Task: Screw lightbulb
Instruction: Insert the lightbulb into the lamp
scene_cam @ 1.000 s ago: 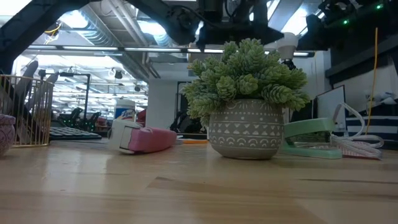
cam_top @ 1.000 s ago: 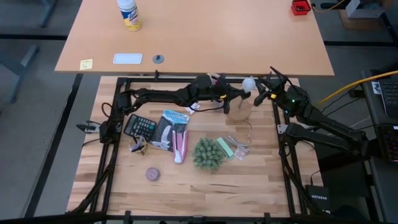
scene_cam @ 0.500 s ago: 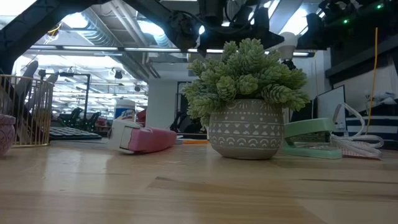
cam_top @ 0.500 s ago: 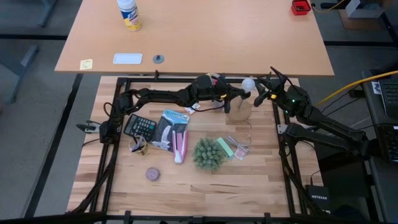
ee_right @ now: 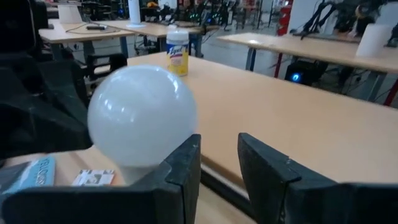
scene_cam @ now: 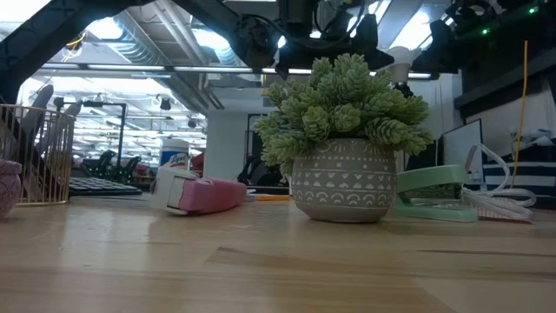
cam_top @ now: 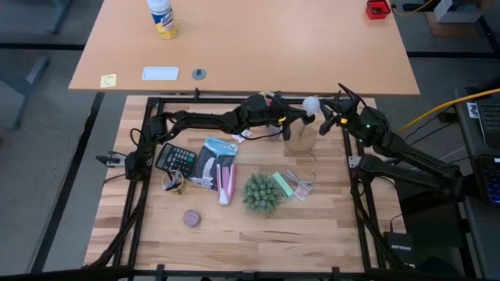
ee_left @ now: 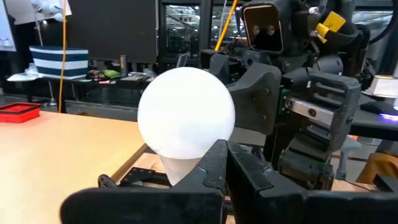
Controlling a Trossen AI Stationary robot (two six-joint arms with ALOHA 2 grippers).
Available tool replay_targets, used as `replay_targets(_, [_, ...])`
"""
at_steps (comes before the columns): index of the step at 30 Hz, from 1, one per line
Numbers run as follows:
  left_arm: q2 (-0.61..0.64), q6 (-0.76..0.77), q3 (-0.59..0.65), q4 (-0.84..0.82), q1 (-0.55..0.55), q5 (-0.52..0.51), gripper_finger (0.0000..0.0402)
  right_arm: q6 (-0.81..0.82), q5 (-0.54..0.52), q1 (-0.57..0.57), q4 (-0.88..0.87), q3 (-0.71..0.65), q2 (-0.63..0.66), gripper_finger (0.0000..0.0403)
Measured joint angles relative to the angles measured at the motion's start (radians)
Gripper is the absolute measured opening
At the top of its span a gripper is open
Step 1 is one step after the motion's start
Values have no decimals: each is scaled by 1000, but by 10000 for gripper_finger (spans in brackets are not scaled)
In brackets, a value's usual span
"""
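High view: the lightbulb (cam_top: 312, 104) sits at upper centre, between the left gripper (cam_top: 301, 115) and the right gripper (cam_top: 326, 119), above a wooden disc (cam_top: 300, 137); which one holds it cannot be told here.

Low view: the work shows above and beside a potted plant (scene_cam: 345, 139).

Left wrist view: its fingers are pressed together below the bulb.

Right wrist view: its fingers stand narrowly apart beside the globe; if neither truly grips, the bulb could drop or cross-thread.
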State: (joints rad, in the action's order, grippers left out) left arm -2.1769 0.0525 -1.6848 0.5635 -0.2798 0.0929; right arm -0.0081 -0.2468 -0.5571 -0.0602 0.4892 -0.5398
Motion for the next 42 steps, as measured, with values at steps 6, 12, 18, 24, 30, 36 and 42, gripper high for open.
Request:
replay_targets(6, [0,0,0,-31,-1,-6,0,5,22,1,-46,0,17,113])
replay_targets(12, [0,-24,0,-33,14,-4,0,4,-1,1,-53,0,51,113])
replay_targets(18, [0,-33,0,-32,26,0,0,4,-24,1,-55,0,85,113])
replay_targets(24, [0,-29,0,-32,26,0,0,4,-30,1,-55,0,94,113])
replay_targets(30, [9,-31,1,-24,41,12,0,4,-30,1,-55,0,94,113])
replay_targets(36, [43,-3,1,8,45,13,0,29,-30,0,-104,0,93,113])
replay_targets(42, [44,0,1,-1,43,11,0,86,-30,0,-252,0,93,113])
